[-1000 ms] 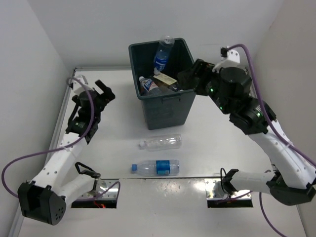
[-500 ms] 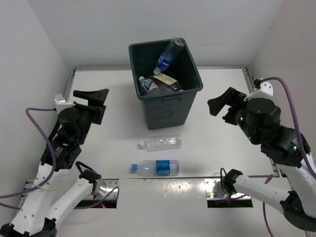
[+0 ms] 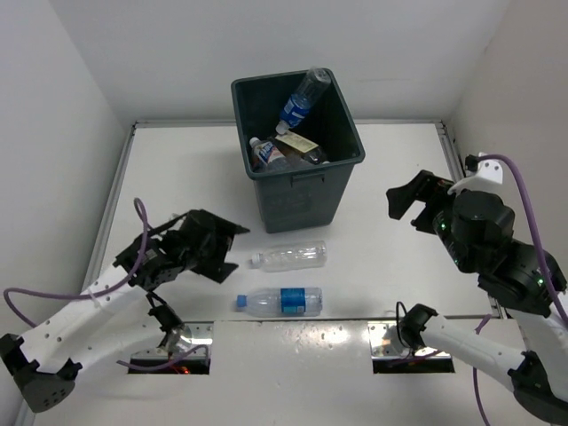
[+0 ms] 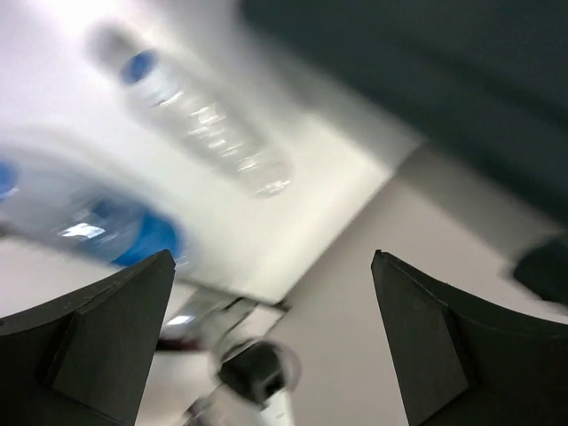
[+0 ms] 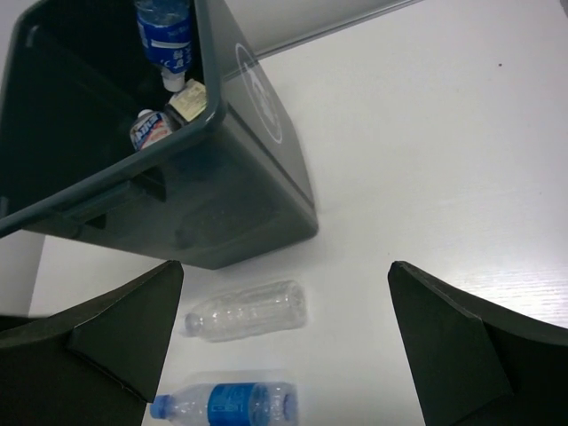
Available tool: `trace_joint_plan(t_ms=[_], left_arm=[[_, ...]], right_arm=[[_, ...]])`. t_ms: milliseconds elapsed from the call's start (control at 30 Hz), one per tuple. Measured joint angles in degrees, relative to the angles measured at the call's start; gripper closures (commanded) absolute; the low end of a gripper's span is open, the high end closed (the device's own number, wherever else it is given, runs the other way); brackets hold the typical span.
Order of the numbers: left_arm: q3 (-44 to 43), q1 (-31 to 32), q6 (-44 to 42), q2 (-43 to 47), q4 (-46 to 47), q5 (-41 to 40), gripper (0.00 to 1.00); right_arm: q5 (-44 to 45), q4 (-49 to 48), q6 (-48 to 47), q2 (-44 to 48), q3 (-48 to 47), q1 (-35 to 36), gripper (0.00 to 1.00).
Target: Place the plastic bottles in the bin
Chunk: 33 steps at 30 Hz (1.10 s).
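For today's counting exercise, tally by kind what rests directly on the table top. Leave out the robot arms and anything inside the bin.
Unlabelled bottle: 1
Blue-labelled bottle: 1
Bin: 1
Total: 3

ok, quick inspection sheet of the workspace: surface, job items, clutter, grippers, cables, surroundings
Surface: white table, with two bottles lying loose on it.
Job's things: bin upright at far centre. Inside it, a labelled bottle leans against the far wall and a second bottle lies lower down. The unlabelled bottle and blue-labelled bottle lie on their sides in front of the bin.
Clutter: tan item inside the bin, kind unclear.
Grippers: left gripper open and empty, beside the unlabelled bottle's cap end. Right gripper open and empty, right of the bin.
Cables: purple cables looping off both arms.
Surroundings: plain white walls.
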<state>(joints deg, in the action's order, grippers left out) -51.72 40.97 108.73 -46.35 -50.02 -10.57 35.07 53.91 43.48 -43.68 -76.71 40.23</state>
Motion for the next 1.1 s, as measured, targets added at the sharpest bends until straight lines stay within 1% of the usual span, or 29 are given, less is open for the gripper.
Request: trace_joint_plan(t_ms=[133, 233, 367, 533, 633, 700, 900, 1100], left_arm=[[3.7, 6.6, 3.0, 0.3, -3.6, 1.7, 0.0], [5.5, 11.8, 4.0, 0.2, -4.3, 1.6, 0.0], [7.5, 17.0, 4.5, -1.0, -3.0, 1.7, 0.0], [8.2, 25.5, 4.7, -8.1, -0.9, 1.0, 0.0], [9.2, 29.9, 4.7, -9.5, 1.5, -0.8, 0.0], [11.0, 31.3, 4.7, -9.3, 3.7, -2.4, 0.0], [16.8, 32.6, 4.7, -9.4, 7.7, -6.3, 0.0], [18.7, 32.7, 4.7, -10.3, 10.9, -9.7, 0.0]], right_arm=[[1.1, -0.3, -0.3, 0.0, 1.1, 0.0, 0.0], [1.6, -0.3, -0.4, 0.1, 1.5, 0.0, 0.0], [1.5, 0.0, -0.3, 0.9, 3.3, 0.0, 0.0], [0.9, 0.7, -0.3, 1.6, 4.0, 0.0, 0.0], [0.8, 0.9, -0.3, 1.7, 4.0, 0.0, 0.0], [0.7, 1.4, -0.3, 1.8, 4.0, 0.0, 0.0], [0.7, 3.0, -0.3, 2.8, 4.0, 0.0, 0.0], [0.7, 3.9, -0.3, 2.9, 4.0, 0.0, 0.0]])
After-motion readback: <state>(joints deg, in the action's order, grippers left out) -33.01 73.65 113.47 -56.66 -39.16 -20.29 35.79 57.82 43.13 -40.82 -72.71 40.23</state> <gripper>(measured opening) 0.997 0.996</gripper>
